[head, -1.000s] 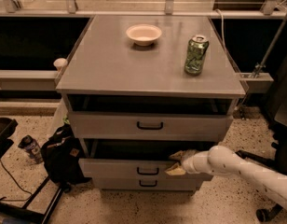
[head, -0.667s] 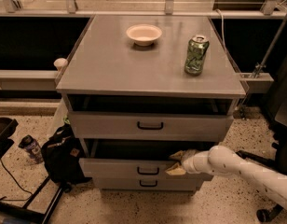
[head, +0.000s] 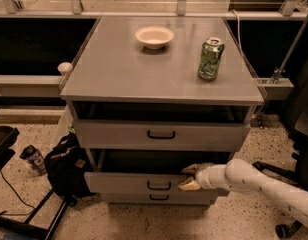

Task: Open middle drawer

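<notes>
The grey cabinet (head: pixel 159 79) has three drawers. The middle drawer (head: pixel 139 183), grey with a small black bar handle (head: pixel 159 185), stands pulled out, its dark inside showing above its front. My gripper (head: pixel 190 176) reaches in from the right on a white arm (head: pixel 254 181). Its pale fingers (head: pixel 188 185) are at the drawer's top edge, right of the handle, one above the front and one lower against it. The top drawer (head: pixel 159 134) with its black handle is also pulled out a little. The lowest drawer (head: pixel 159 198) sits below.
On the cabinet top stand a white bowl (head: pixel 154 36) and a green can (head: pixel 210 59). A black bag (head: pixel 69 166) and a small bottle (head: pixel 33 159) lie on the speckled floor at left. A cable (head: pixel 6 189) runs on the floor. Dark shelving is behind.
</notes>
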### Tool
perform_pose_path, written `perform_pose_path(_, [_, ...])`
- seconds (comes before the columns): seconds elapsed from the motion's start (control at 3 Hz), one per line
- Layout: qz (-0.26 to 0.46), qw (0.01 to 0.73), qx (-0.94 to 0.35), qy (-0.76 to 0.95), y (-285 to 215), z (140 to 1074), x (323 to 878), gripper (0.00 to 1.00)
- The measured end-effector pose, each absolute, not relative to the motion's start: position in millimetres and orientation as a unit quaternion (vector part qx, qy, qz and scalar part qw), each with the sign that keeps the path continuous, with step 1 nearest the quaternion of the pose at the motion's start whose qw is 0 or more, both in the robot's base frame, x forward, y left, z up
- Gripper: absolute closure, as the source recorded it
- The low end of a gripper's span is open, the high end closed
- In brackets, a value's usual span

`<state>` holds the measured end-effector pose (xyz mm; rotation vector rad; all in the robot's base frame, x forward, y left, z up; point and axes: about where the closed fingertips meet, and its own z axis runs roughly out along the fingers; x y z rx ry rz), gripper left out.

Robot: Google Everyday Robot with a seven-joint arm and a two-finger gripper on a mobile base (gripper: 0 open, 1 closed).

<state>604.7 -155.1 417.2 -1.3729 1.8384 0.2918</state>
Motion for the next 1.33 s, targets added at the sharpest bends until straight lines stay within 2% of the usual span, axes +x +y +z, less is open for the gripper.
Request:
perform_pose_path(1.0, [0.117, 0.409, -0.541, 0.725, -157.1, 418.6, 591.4, 1.00])
perform_pose_path(1.33, [0.119, 0.425, -0.534, 0.721, -162.7, 417.1, 568.1, 1.00])
